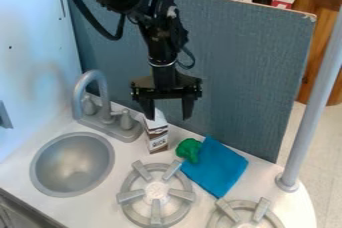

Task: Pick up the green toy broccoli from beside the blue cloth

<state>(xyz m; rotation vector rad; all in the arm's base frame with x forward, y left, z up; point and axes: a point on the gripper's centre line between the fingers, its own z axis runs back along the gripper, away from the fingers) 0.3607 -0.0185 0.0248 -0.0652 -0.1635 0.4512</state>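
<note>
Open gripper [168, 108] hung close to carton [157, 139]

The gripper stood wide, with nothing between its fingers. One finger overlapped the top of the upright brown-and-white carton in the view; whether they touched could not be told. A slight drop or sideways drift there could have tipped the carton, since it was tall and narrow on the worktop [264, 176]. The grey faucet [103, 97] stood on one side of it and the blue-grey panel [234, 72] rose behind, so a swing either way risked a knock.

The green object [189, 149] lay by the blue cloth [215, 167], overlapping its edge; whether it rested on the fabric was unclear. A low finger could have snagged the cloth and dragged the green object along, perhaps against the nearby stove burner [155, 212].
</note>
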